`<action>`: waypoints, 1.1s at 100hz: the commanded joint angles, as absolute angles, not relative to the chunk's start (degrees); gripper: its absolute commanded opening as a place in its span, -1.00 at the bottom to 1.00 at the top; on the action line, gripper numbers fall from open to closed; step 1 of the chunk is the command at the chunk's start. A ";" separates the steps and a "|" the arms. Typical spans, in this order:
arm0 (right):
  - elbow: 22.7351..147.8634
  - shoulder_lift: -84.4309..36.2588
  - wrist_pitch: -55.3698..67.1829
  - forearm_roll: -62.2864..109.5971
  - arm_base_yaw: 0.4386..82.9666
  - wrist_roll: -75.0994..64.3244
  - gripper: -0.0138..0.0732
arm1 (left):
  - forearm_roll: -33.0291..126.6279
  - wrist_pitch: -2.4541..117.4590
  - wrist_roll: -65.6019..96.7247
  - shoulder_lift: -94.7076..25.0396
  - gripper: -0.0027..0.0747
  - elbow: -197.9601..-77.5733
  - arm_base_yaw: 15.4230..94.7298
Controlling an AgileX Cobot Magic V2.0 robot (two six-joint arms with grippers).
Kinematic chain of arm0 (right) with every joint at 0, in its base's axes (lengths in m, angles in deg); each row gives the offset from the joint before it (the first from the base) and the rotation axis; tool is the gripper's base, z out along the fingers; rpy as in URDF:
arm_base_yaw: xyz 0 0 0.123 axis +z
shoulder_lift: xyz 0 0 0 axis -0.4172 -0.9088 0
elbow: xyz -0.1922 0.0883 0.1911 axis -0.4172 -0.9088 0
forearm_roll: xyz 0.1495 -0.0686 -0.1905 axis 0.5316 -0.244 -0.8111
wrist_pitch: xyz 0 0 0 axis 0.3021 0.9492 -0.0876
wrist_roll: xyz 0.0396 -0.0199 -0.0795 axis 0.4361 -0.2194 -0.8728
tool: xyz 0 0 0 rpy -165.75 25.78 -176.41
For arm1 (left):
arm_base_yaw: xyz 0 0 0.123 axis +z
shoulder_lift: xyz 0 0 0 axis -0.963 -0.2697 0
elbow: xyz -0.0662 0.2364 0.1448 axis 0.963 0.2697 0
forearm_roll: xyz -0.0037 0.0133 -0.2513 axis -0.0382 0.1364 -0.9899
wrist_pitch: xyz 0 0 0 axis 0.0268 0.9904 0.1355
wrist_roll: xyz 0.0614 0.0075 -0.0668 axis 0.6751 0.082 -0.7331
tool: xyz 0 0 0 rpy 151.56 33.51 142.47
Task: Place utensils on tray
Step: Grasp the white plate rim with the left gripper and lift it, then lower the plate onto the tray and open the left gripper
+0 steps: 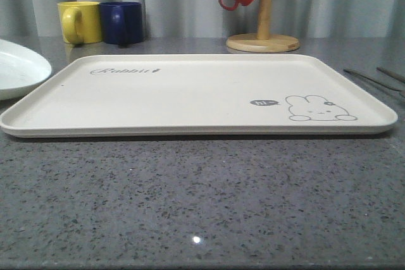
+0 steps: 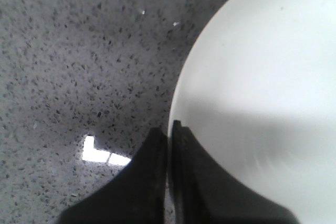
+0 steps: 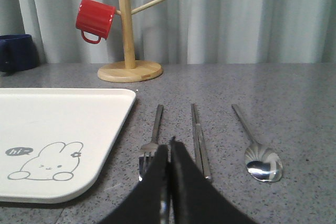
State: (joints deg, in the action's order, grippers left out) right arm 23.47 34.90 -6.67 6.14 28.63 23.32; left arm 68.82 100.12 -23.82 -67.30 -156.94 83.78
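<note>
Right jaws pressed together, empty; left jaws grip the white plate's rim. One big cream rectangular tray (image 1: 190,93) mid-bench; one steel fork (image 3: 152,140), knife (image 3: 199,140), spoon (image 3: 260,153) off its right edge, one white round plate (image 1: 19,67) left, cut off. Three mugs at the far edge.

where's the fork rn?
The fork lies on the counter right of the tray, tines toward the right gripper, with the knife beside it.
</note>
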 commanded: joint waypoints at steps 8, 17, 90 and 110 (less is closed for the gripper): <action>23.33 35.82 -11.31 6.08 28.31 22.83 -0.84 | 61.66 102.32 -19.51 -62.29 -0.98 -163.94 83.48; 23.33 35.82 -11.31 6.08 28.31 22.83 -0.84 | 58.50 103.89 -17.99 -62.29 -0.98 -166.93 82.30; 23.33 35.82 -11.31 6.08 28.31 22.83 -0.84 | 54.28 100.46 -17.89 -75.71 -0.98 -168.30 59.56; 23.33 35.82 -11.31 6.08 28.31 22.83 -0.84 | 53.77 100.02 -17.89 -78.90 -0.98 -168.30 58.72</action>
State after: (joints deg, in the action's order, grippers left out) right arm 23.47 34.90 -6.67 6.14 28.63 23.32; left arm 55.52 102.14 -17.79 -80.74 -166.55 59.35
